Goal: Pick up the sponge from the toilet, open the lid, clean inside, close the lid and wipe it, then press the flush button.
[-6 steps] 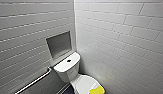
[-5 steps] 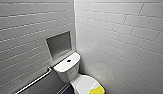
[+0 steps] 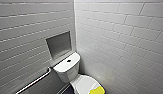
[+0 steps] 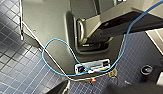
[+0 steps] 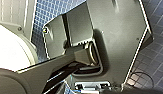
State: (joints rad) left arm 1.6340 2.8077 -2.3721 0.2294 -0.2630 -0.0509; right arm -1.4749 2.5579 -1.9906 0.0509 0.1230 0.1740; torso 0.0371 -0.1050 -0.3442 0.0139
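White rectangular tiles in a staggered bond covered both walls of a narrow corner, with a grey recessed niche (image 3: 58, 44) set into the left wall and a metal grab bar (image 3: 34, 82) running aslant below it. The toilet (image 3: 68, 75) stood in the corner, its tank under the niche, and the dark round flush button (image 3: 69, 60) sat in the middle of the flat tank top. The lid (image 3: 83, 83) lay shut over the bowl. The yellow sponge (image 3: 97, 90) rested on the lid at its front edge, well apart from the tank.

In the wrist views the floor (image 4: 12, 65) was small dark blue square tiles with pale grout. A blue cable (image 4: 59, 41) looped across the robot's grey base (image 4: 47, 20). A white rounded part of the toilet (image 5: 12, 47) lay beside the base in the right wrist view.

The jaws of the left gripper and the right gripper were released.
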